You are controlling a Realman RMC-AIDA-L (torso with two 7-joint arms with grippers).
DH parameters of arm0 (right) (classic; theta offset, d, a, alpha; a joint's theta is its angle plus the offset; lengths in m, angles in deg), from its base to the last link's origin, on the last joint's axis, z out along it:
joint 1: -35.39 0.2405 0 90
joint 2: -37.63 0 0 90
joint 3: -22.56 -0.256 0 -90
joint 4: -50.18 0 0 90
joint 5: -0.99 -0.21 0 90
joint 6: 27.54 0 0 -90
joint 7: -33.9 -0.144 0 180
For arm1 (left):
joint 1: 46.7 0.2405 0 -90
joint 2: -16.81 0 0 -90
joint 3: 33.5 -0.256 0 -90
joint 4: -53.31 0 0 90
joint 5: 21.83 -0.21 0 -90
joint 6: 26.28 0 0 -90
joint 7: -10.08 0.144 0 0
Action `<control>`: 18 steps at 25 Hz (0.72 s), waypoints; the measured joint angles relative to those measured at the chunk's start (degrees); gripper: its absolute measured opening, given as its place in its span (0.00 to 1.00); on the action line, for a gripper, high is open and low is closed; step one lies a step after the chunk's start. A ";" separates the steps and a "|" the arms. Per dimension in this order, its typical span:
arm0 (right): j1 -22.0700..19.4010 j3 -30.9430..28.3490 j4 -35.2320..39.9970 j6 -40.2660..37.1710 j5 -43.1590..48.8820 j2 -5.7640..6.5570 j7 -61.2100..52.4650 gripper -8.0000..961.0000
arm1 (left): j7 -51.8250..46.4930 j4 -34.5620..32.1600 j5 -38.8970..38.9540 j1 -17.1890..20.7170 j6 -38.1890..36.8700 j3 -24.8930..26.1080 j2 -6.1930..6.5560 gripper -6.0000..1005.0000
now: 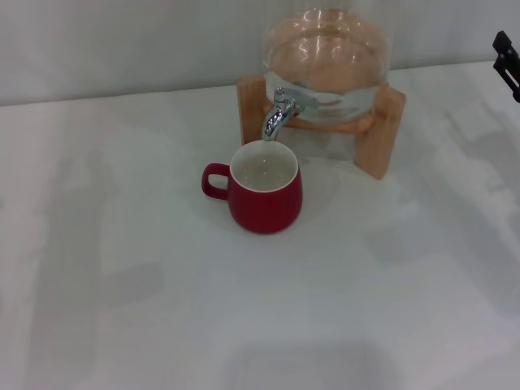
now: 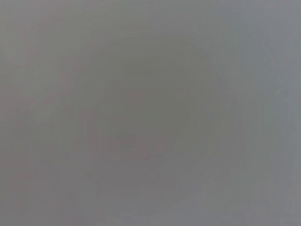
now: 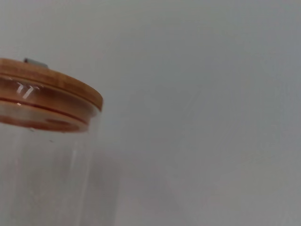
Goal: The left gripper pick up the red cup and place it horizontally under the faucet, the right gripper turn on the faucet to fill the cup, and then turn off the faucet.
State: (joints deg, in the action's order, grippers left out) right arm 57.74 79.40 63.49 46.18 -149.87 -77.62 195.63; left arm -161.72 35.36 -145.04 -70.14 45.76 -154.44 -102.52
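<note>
The red cup [image 1: 264, 193] stands upright on the white table, handle to the left, with its white inside right below the spout of the chrome faucet [image 1: 279, 114]. The faucet sits on the front of a clear glass jar [image 1: 329, 61] on a wooden stand [image 1: 382, 130]. No water stream shows. Only a black tip of my right gripper [image 1: 508, 61] shows in the head view, at the right edge, to the right of the jar and apart from it. My left gripper is out of view. The left wrist view shows only a plain grey surface.
The right wrist view shows the jar's glass wall [image 3: 42, 179] and its wooden lid [image 3: 51, 82] close by, against a plain wall. The white table [image 1: 244, 325] spreads in front of and beside the cup.
</note>
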 joint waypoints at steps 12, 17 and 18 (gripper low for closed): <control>0.41 -1.65 -0.24 -2.48 -1.46 -0.05 0.69 0.73 | -0.58 0.22 0.00 -0.28 0.14 0.09 -0.03 0.43; 0.48 -1.92 -0.47 -3.08 -1.47 -0.05 0.69 0.73 | -0.64 0.26 -0.01 -0.37 0.14 -0.19 0.01 0.43; 0.50 -1.95 -0.48 -3.15 -1.47 -0.05 0.69 0.73 | -0.67 0.26 -0.02 -0.38 0.14 -0.21 0.01 0.43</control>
State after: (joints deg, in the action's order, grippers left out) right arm 58.23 77.45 63.01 43.03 -151.34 -77.67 196.32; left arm -162.39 35.63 -145.07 -70.51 45.91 -154.65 -102.51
